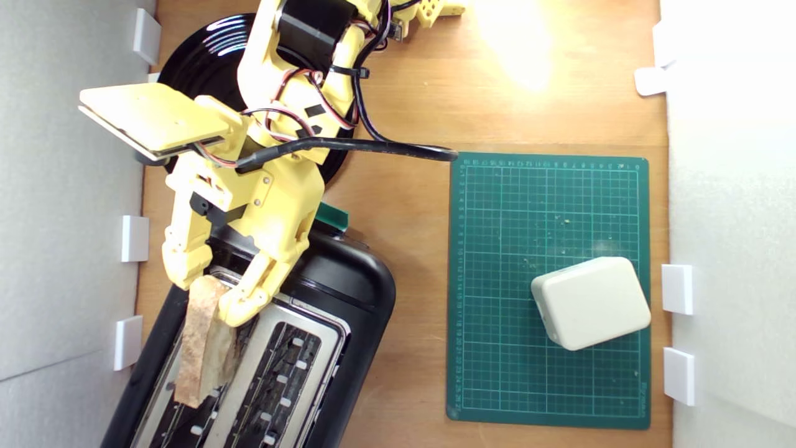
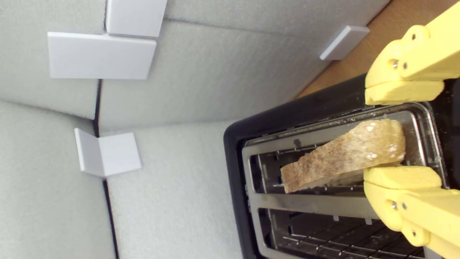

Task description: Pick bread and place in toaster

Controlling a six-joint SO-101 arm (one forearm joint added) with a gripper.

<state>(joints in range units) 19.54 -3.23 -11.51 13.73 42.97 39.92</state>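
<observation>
Wrist view: the end effector (image 2: 399, 136) is open around the bread (image 2: 345, 160), one finger on each side. The bread rests edge-down on the toaster (image 2: 237, 151), above the slot nearer the grey wall, tilted along its length. Judgement: level the slice with the slot, lower until the wires guide it. Exterior view confirms the bread (image 1: 202, 339) sits above the toaster (image 1: 367, 292).
</observation>
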